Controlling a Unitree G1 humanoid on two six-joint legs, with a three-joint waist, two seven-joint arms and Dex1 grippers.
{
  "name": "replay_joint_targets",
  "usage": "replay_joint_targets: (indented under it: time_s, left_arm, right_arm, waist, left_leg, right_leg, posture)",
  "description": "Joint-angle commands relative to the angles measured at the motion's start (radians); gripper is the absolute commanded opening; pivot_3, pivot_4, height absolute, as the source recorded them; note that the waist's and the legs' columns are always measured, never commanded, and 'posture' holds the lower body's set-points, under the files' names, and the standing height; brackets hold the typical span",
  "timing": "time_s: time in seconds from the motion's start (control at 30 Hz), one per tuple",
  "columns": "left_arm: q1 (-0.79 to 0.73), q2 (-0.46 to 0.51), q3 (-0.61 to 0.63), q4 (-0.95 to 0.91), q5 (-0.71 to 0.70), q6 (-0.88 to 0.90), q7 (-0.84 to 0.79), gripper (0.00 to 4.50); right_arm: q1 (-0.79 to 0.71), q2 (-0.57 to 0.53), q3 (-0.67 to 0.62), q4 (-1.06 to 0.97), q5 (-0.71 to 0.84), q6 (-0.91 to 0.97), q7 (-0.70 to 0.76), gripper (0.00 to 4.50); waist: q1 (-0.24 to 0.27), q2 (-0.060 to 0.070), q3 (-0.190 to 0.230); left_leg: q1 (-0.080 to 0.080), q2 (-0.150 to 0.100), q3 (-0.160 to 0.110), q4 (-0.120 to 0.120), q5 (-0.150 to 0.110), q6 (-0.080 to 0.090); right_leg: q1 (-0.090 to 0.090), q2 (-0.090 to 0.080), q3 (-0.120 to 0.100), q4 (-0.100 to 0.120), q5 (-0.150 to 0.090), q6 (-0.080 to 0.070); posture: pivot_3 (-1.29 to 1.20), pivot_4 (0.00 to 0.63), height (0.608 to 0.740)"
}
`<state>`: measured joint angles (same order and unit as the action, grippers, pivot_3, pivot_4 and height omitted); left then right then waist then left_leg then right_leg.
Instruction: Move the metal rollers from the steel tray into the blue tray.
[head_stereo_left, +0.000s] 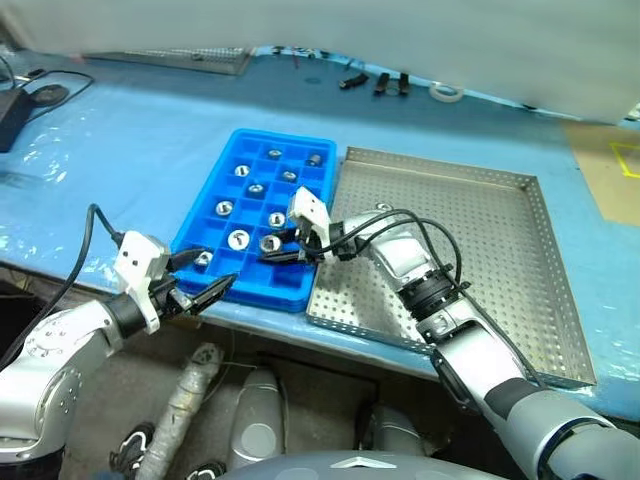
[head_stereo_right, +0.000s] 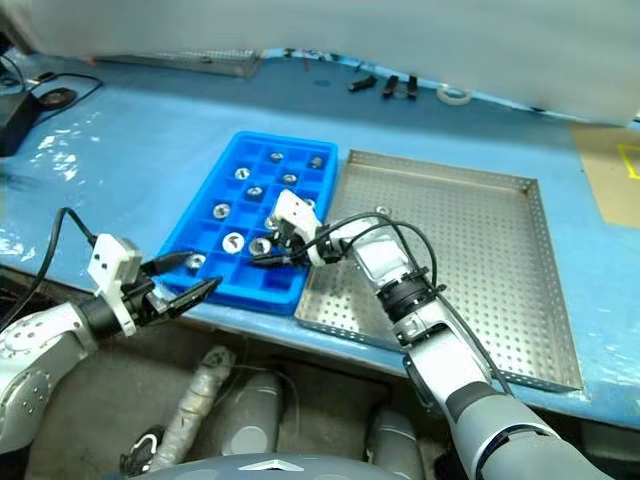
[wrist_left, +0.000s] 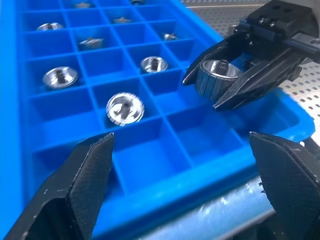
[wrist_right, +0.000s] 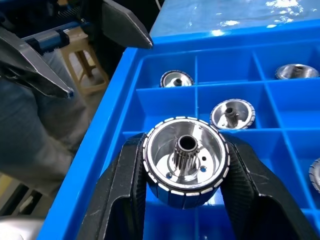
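Roller (wrist_right: 185, 167) pinched in right hand (head_stereo_left: 283, 250) over blue tray's (head_stereo_left: 225, 170) near right cells, bore facing up-left; left hand (head_stereo_left: 205, 290) spread wide, near edge.

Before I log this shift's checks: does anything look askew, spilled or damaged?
Nothing stands out. The rollers sit inside the blue tray's compartments, the right hand holds one roller over it, and the steel tray lies flat.

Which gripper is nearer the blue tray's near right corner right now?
Right. The right gripper, shut on a metal roller, hangs over the blue tray just by that corner. The left gripper, open, sits off the tray's near edge, toward the left.
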<state>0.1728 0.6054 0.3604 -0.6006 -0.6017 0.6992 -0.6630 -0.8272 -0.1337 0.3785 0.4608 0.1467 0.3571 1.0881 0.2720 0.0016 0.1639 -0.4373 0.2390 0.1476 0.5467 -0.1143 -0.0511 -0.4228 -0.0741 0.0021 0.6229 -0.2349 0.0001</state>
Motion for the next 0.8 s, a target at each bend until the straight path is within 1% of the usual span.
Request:
replay_joint_targets:
  time_s: [0.03, 0.13, 0.23, 0.3, 0.33, 0.43, 0.5, 0.53, 0.67, 0.8]
  left_arm:
    - [0.027, -0.003, 0.031, -0.07, -0.034, -0.01, 0.019, 4.5]
    - [0.038, -0.003, 0.026, -0.079, -0.04, -0.012, 0.036, 4.5]
    - [0.012, -0.001, 0.006, -0.07, -0.042, -0.007, 0.053, 4.5]
    - [-0.003, 0.003, -0.007, -0.064, -0.047, -0.005, 0.054, 4.5]
    - [-0.013, 0.006, -0.013, -0.057, -0.046, -0.005, 0.052, 4.5]
    - [-0.041, 0.015, -0.023, -0.034, -0.045, -0.007, 0.047, 4.5]
    - [-0.058, 0.02, -0.028, -0.022, -0.046, -0.007, 0.042, 4.5]
    - [-0.065, 0.022, -0.032, -0.016, -0.045, -0.008, 0.039, 4.5]
    - [-0.105, 0.031, -0.06, 0.016, -0.04, -0.014, 0.022, 4.5]
    - [-0.167, 0.039, -0.099, 0.067, -0.032, -0.022, -0.004, 4.5]
  right_arm:
    - [-0.024, 0.006, 0.009, -0.012, -0.008, -0.018, 0.031, 1.66]
    - [-0.02, 0.004, 0.014, -0.006, -0.027, -0.035, 0.032, 1.66]
    - [-0.008, 0.002, 0.017, 0.0, -0.042, -0.039, 0.031, 1.66]
    - [-0.003, 0.003, 0.012, -0.001, -0.046, -0.04, 0.022, 2.4]
    - [-0.003, 0.005, 0.004, 0.001, -0.048, -0.042, 0.01, 2.66]
    - [-0.002, 0.007, -0.006, -0.001, -0.046, -0.033, -0.003, 3.66]
    - [0.0, 0.004, -0.007, -0.008, -0.047, -0.027, -0.007, 4.25]
    - [0.001, 0.001, -0.009, -0.012, -0.046, -0.024, -0.006, 4.45]
    - [0.003, -0.016, -0.03, -0.036, -0.033, -0.006, -0.007, 4.45]
    - [0.013, -0.041, -0.055, -0.067, -0.029, 0.009, -0.024, 4.45]
  waist:
    - [0.022, 0.0, 0.0]
    - [0.053, 0.0, 0.0]
    - [0.073, 0.0, 0.0]
    - [0.081, 0.0, 0.0]
    - [0.084, 0.0, 0.0]
    - [0.084, 0.0, 0.0]
    - [0.082, 0.0, 0.0]
    - [0.082, 0.0, 0.0]
    - [0.073, 0.0, 0.0]
    - [0.071, 0.0, 0.0]
  left_leg:
    - [0.0, 0.0, 0.0, -0.001, 0.0, 0.0]
    - [0.0, 0.001, 0.0, -0.001, 0.0, 0.0]
    - [0.0, 0.001, 0.0, -0.001, 0.0, 0.0]
    - [0.0, 0.0, 0.0, -0.001, 0.0, -0.001]
    - [0.0, 0.0, 0.0, -0.001, 0.0, -0.001]
    - [0.001, 0.0, 0.0, -0.001, 0.001, -0.001]
    - [0.001, 0.0, 0.0, -0.001, 0.001, -0.002]
    - [0.001, 0.0, 0.0, -0.001, 0.001, -0.002]
    - [0.001, 0.0, 0.0, 0.0, 0.002, -0.003]
    - [0.001, 0.0, 0.0, 0.0, 0.005, -0.008]
  right_leg:
    - [0.0, 0.0, 0.0, 0.0, 0.0, 0.0]
    - [-0.001, 0.001, 0.001, 0.0, 0.0, 0.0]
    - [-0.001, 0.001, 0.002, 0.0, 0.0, 0.0]
    - [-0.001, 0.001, 0.002, 0.0, 0.0, 0.0]
    - [-0.001, 0.001, 0.003, 0.001, 0.0, 0.0]
    - [-0.001, 0.001, 0.002, 0.001, 0.0, 0.0]
    - [-0.001, 0.001, 0.002, 0.001, 0.0, 0.0]
    - [-0.001, 0.001, 0.002, 0.001, 0.0, 0.0]
    - [-0.002, 0.002, 0.001, 0.001, 0.001, 0.002]
    - [-0.001, 0.001, 0.001, 0.002, 0.002, 0.004]
  posture:
    - [0.58, 0.15, 0.74]
    - [0.58, 0.15, 0.74]
    - [0.56, 0.15, 0.74]
    - [0.55, 0.15, 0.74]
    - [0.54, 0.15, 0.74]
    - [0.53, 0.15, 0.74]
    - [0.53, 0.15, 0.74]
    - [0.53, 0.15, 0.74]
    - [0.47, 0.15, 0.74]
    - [0.41, 0.15, 0.74]
